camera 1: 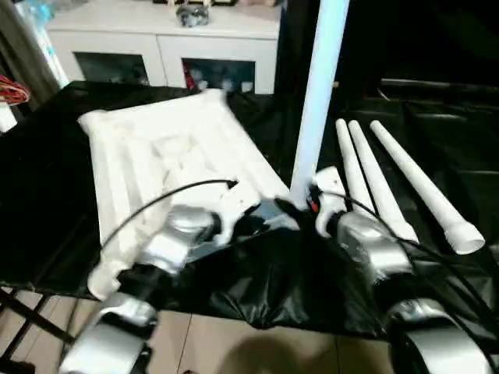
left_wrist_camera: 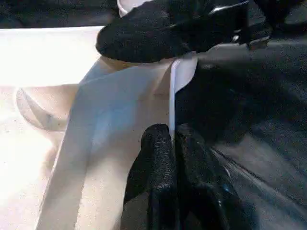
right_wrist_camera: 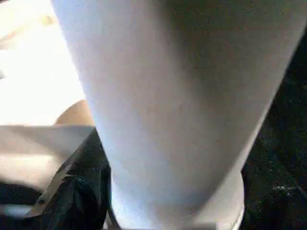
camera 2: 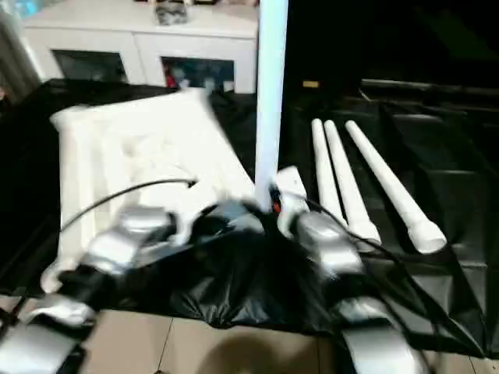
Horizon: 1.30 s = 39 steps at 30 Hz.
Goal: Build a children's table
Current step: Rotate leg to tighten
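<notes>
Lying ribbed side up on the black-draped table [camera 1: 47,202], the white plastic tabletop [camera 1: 168,160] reaches close to that table's near edge, where the left gripper [left_wrist_camera: 172,143] rests at its rim with fingers pressed together. One smooth tubular leg [camera 1: 316,93] stands upright at the near right corner, the right gripper [camera 1: 300,206] at its base with fingers apart around it. Three more legs [camera 1: 390,179] lie side by side on the open black cloth to the right.

A white tabletop [camera 1: 168,160] lies ribbed side up on the black-draped bench [camera 1: 47,226]. One white leg [camera 1: 316,101] stands upright at its near right corner. Both silver forearms reach to that corner, the left tool [camera 1: 261,214] and right tool [camera 1: 312,199] at the leg's foot. Three more legs [camera 1: 390,183] lie side by side to the right. A white cabinet [camera 1: 164,43] stands behind.
</notes>
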{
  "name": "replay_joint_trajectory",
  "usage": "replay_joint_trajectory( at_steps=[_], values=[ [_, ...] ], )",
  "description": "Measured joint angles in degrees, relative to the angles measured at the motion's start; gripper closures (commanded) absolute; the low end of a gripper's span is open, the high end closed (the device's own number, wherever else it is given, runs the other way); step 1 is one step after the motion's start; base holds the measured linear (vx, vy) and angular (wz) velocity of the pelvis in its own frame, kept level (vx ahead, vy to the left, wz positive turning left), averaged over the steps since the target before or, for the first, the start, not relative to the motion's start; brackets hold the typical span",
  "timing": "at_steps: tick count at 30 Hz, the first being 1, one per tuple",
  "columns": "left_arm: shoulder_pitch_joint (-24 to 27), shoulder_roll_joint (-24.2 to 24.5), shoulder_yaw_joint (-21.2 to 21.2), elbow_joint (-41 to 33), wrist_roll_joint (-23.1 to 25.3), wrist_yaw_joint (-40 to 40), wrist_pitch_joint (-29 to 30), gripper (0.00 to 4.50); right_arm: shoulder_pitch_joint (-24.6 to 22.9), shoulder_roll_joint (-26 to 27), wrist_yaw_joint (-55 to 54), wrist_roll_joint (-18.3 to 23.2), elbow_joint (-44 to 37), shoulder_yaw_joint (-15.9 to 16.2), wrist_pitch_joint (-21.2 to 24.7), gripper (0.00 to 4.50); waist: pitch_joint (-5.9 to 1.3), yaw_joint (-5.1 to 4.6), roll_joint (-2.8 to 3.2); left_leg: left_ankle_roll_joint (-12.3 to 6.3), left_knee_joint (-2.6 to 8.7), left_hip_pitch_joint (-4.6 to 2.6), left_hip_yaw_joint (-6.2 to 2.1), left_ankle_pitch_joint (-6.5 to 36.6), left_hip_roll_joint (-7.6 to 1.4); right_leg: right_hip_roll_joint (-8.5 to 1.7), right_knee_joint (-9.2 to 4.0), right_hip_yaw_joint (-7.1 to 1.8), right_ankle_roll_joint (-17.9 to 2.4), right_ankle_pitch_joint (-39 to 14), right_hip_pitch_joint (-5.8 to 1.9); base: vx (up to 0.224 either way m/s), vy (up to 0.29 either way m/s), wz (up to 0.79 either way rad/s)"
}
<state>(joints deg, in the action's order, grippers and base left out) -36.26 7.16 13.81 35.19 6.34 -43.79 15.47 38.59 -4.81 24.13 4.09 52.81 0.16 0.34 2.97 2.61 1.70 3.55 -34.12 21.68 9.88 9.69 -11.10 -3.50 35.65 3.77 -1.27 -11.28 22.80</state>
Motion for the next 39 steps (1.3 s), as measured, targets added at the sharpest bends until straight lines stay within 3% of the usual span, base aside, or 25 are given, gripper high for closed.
replay_joint_trajectory(
  at_steps=[3, 6, 10, 20, 23, 31, 33, 39],
  values=[
    [-0.1, -1.3, -0.3, 0.0, 0.3, 2.5, 0.8, 4.5, 1.7, 0.9, -3.1, -0.4, 3.4, -0.9, -2.1, 1.69, -0.1, 0.01, 0.15, 0.0, 0.0, 0.03, 0.01, 0.0, 0.02, -0.01, -0.05, -0.02, -0.1, 0.0, -0.01, 0.0, 0.0, 0.0],
    [-0.1, -1.5, -0.3, -0.2, 0.3, 2.6, 0.9, 4.5, 1.9, 0.9, -3.1, -0.5, 4.2, -1.1, -3.3, 0.97, -0.2, 0.11, 0.31, -0.01, 0.13, 0.12, 0.0, 0.0, 0.02, 0.0, -0.25, 0.0, -0.2, 0.1, -0.01, 0.0, 0.0, 0.0],
    [-0.1, -1.4, -0.3, -0.5, 0.3, 2.1, 0.9, 4.5, 1.9, 0.9, -2.3, -1.5, 4.7, -1.1, -4.6, 0.65, -0.22, 0.14, 0.32, -0.01, 0.21, 0.23, 0.01, 0.0, 0.02, 0.0, -0.36, 0.04, -0.2, 0.1, 0.06, 0.0, 0.0, 0.0],
    [0.2, 2.2, 0.3, -1.4, -0.8, -5.2, -0.4, 4.5, 0.6, -2.5, 11.9, -1.4, 4.6, 0.3, -8.6, 0.65, -0.19, -0.06, 0.37, -0.03, 0.34, 0.38, 0.01, 0.0, -0.02, 0.02, -0.46, 0.11, -0.2, 0.1, 0.2, 0.0, 0.0, 0.0],
    [0.7, 3.9, 0.7, -2.0, -1.7, -9.0, -1.2, 4.5, -0.8, -3.9, 18.2, -1.1, 3.2, 0.4, -9.3, 0.65, -0.19, 0.32, 0.37, -0.05, 0.36, 0.4, 0.01, 0.0, -0.02, 0.02, -0.51, 0.14, -0.2, 0.1, 0.2, 0.0, 0.0, 0.0],
    [1.0, 7.7, 2.2, -2.1, -3.2, -18.5, -4.6, 4.5, -5.1, -8.0, 33.6, 1.9, -3.4, 2.8, -7.7, 0.65, -0.17, 2.5, 0.4, -0.07, 0.3, 0.44, 0.02, 0.0, -0.03, 0.0, -0.52, 0.15, -0.2, 0.1, 0.17, 0.0, 0.0, 0.0],
    [1.0, 8.2, 2.4, -2.1, -3.3, -20.0, -5.0, 4.5, -5.6, -8.8, 36.3, 2.1, -4.7, 3.3, -7.0, 0.97, -0.17, 2.74, 0.4, -0.07, 0.29, 0.44, 0.02, 0.0, -0.03, 0.0, -0.51, 0.15, -0.2, 0.1, 0.17, 0.0, 0.0, 0.0],
    [1.6, 9.8, 3.3, -2.6, -4.4, -24.4, -6.0, 4.5, -8.0, -11.6, 42.7, 2.6, -9.5, 4.8, -4.7, 1.36, -0.17, 2.95, 0.4, -0.08, 0.3, 0.45, 0.02, 0.0, -0.04, 0.0, -0.52, 0.16, -0.2, 0.1, 0.16, 0.0, 0.0, 0.0]
  ],
)
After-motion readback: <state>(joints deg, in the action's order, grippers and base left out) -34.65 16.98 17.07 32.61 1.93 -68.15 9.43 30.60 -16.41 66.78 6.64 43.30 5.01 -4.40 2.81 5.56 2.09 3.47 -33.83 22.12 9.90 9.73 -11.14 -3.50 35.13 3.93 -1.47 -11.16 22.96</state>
